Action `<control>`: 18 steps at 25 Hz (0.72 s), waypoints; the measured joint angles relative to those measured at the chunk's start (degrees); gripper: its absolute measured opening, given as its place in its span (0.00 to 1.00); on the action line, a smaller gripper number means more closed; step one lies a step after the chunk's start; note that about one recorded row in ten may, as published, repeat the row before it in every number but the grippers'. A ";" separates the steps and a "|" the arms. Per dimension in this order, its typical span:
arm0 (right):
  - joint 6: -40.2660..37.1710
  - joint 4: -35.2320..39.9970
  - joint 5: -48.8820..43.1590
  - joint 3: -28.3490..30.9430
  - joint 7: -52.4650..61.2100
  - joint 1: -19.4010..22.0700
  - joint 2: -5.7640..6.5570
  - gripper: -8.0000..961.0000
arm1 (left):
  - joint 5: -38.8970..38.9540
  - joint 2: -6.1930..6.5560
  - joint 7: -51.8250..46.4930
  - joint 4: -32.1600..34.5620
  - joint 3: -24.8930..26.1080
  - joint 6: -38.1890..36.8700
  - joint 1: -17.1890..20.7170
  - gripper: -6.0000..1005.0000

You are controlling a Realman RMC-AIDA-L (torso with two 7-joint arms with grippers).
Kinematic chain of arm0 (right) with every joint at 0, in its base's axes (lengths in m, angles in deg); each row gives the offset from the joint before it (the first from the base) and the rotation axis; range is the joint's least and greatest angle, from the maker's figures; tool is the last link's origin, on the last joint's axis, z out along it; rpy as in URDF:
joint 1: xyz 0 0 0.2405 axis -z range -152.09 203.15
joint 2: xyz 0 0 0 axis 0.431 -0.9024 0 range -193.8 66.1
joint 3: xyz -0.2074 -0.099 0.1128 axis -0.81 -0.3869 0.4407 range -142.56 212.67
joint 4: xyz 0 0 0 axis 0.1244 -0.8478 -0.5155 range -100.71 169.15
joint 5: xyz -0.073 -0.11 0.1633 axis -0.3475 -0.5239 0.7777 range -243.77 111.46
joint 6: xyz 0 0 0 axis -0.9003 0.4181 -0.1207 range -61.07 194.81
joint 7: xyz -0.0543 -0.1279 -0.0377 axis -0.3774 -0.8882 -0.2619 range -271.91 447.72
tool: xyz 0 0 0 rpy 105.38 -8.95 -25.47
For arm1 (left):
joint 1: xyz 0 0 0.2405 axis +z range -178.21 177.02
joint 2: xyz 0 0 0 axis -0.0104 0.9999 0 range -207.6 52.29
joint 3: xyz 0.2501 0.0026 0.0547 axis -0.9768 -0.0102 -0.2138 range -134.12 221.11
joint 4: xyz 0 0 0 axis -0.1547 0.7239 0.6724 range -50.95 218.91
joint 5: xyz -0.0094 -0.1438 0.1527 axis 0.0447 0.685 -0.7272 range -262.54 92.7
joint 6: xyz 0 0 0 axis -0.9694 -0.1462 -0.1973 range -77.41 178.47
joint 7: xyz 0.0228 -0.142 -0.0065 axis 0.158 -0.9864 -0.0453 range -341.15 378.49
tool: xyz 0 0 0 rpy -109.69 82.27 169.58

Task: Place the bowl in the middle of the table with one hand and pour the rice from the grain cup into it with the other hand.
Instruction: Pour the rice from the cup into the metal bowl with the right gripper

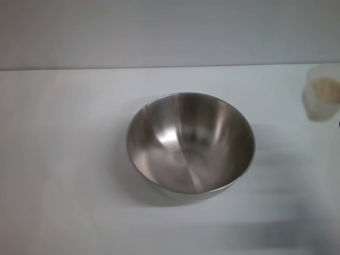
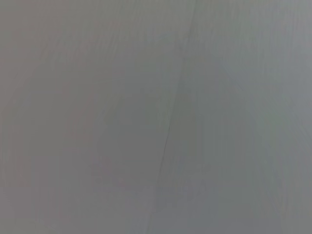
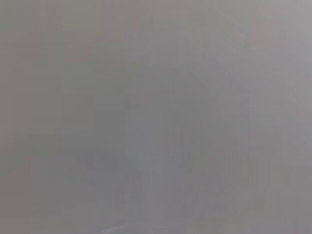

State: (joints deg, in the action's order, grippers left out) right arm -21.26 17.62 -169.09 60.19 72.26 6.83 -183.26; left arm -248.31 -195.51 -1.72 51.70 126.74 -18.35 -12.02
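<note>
The wide shiny stainless-steel bowl (image 1: pixel 190 142) sits empty mid-bench (image 1: pixel 64 159), the small clear plastic cup (image 1: pixel 321 100) of pale rice (image 1: pixel 326 90) far right; neither hand shows, so a blind move could spill the cup.

The bowl (image 1: pixel 190 142) stood alone near the middle of the table (image 1: pixel 64 159), its wide mouth open upward with nothing over it, and bare tabletop lay on every side of it. The only other thing in view was the grain cup (image 1: pixel 321 99) with rice (image 1: pixel 325 90) in it, held up by the right gripper at the far right edge, well apart from the bowl, leaving an open lane between them.
</note>
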 joint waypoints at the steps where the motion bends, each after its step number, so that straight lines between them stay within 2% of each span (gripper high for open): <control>1: -1.09 0.18 -0.06 -0.12 -0.02 -0.56 0.05 0.02 | 0.00 0.00 0.00 -0.05 -0.01 0.06 -0.01 0.69; 7: -3.85 1.91 -2.12 -1.22 -3.45 -5.44 -0.05 0.02 | 0.00 0.00 0.00 -0.05 -0.19 0.29 -0.33 0.69; 10: -3.66 1.55 -4.96 -1.85 -11.08 -7.84 -0.19 0.02 | 0.00 0.00 0.00 0.08 -0.21 0.36 -0.57 0.69; 18: -2.60 0.74 -9.67 -2.63 -27.12 -9.53 -0.22 0.02 | 0.00 -0.02 0.00 0.15 -0.19 0.43 -0.71 0.69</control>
State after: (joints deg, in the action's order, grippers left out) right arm -23.86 18.36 -178.77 57.56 45.14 -2.70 -183.48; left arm -248.31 -195.53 -1.72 51.85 126.55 -17.92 -12.74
